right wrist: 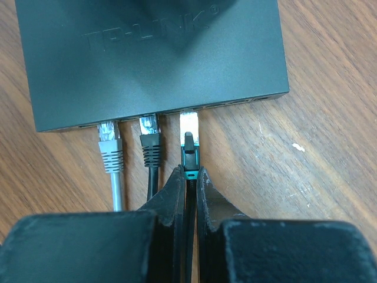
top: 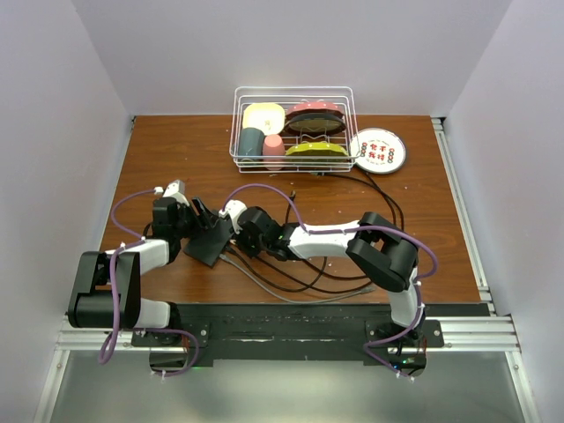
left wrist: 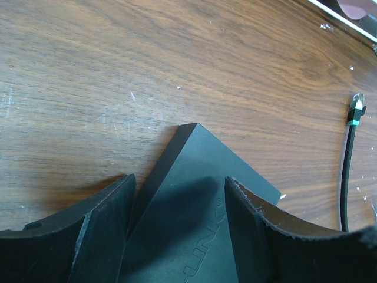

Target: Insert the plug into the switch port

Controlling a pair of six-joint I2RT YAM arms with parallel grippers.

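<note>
From above, left to right: left end effector (top: 201, 220) left of centre, over the far part of the switch (top: 210, 247), flat and angled on the worktop (top: 423, 229). Just right of it, right end effector (top: 227, 238), reaching in from the right. Too small here to tell how either set of fingers stands. At top centre, a wire basket (top: 236, 132) with coloured dishes (top: 264, 116). To its right, a round white disc (top: 377, 150) with red characters, too small to read.

Only in the left wrist view: fingers (left wrist: 106, 224) of the left end effector (left wrist: 178, 183) apart, straddling one corner of the switch (left wrist: 200, 159); cannot tell whether touching. Reads "-LINK" on the lid, the rest cut off at the bottom of the frame. At the right edge, a loose plug (left wrist: 356, 109) with a green band, well apart from the switch.

Only in the right wrist view: port edge of the switch (right wrist: 153, 59), facing the camera. Reads "TP-LINK", upright, on the top face. Along that edge, left to right: a grey-cabled plug (right wrist: 109, 144) seated, a black-cabled plug (right wrist: 150, 138) seated, then the plug (right wrist: 189, 141), clear tip at the third port, depth impossible to tell. Right end effector (right wrist: 189, 177) clamped on the plug's rear end.
</note>
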